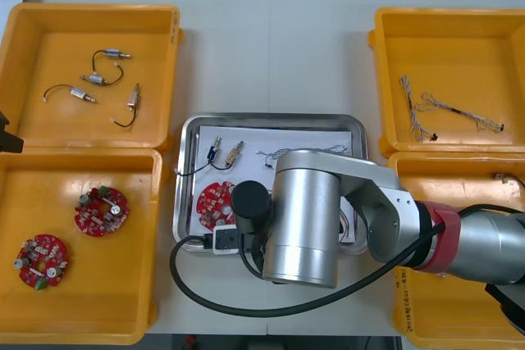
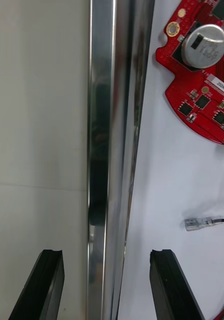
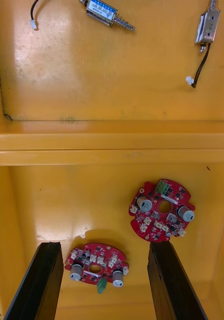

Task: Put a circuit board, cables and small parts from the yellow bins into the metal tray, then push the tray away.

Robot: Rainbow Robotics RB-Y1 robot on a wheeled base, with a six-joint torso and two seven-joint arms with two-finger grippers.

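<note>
The tray point(image 1: 271, 118) sat between the bins point(image 1: 90, 11); a circuit board point(image 1: 212, 201), cables point(image 1: 283, 154) and small metal parts point(image 1: 226, 152) lay in it.

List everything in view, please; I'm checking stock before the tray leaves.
Bins: four, yellow, two at each table side.
Trays: two, metal, white inside; one between the bins, one at the far left corner.
Boards: three, red; two in the left near bin, one in the tray.
Small parts: six, metal; four in the left far bin, two in the tray.
Cables: three pale bundles; two in the right far bin, one in the tray.
Table: one, light, under all.
Right gripper: black, open, astride the tray's rim.
Left gripper: black, open, over the left near bin.
</note>
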